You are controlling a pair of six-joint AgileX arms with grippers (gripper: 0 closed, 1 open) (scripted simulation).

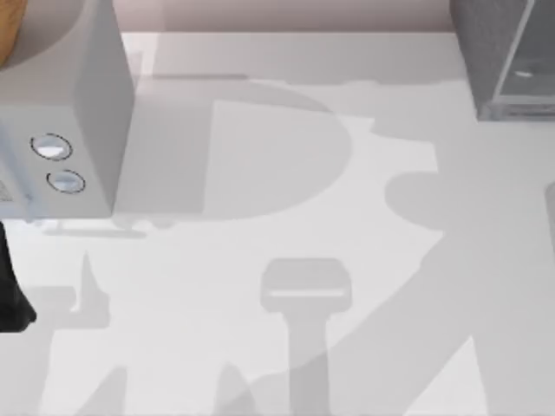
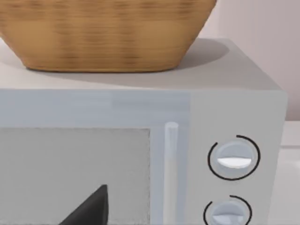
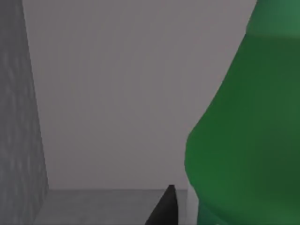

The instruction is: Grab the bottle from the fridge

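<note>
The green bottle (image 3: 243, 140) looms very close in the right wrist view, standing inside the fridge, whose speckled grey side wall (image 3: 18, 117) and pale back wall show behind it. One dark fingertip (image 3: 164, 208) of my right gripper sits just beside the bottle's lower body; whether it touches is unclear. In the top view the fridge (image 1: 507, 56) stands at the back right corner of the table, its glass pane framed in light grey. My left arm (image 1: 10, 295) is parked at the table's left edge, with one dark fingertip (image 2: 91, 208) in front of the knobbed box.
A lighter grey box with two round knobs (image 1: 61, 113) stands at the back left, with a woven basket (image 2: 103, 33) on top. The white table (image 1: 286, 260) stretches between the two boxes, crossed by the arms' shadows.
</note>
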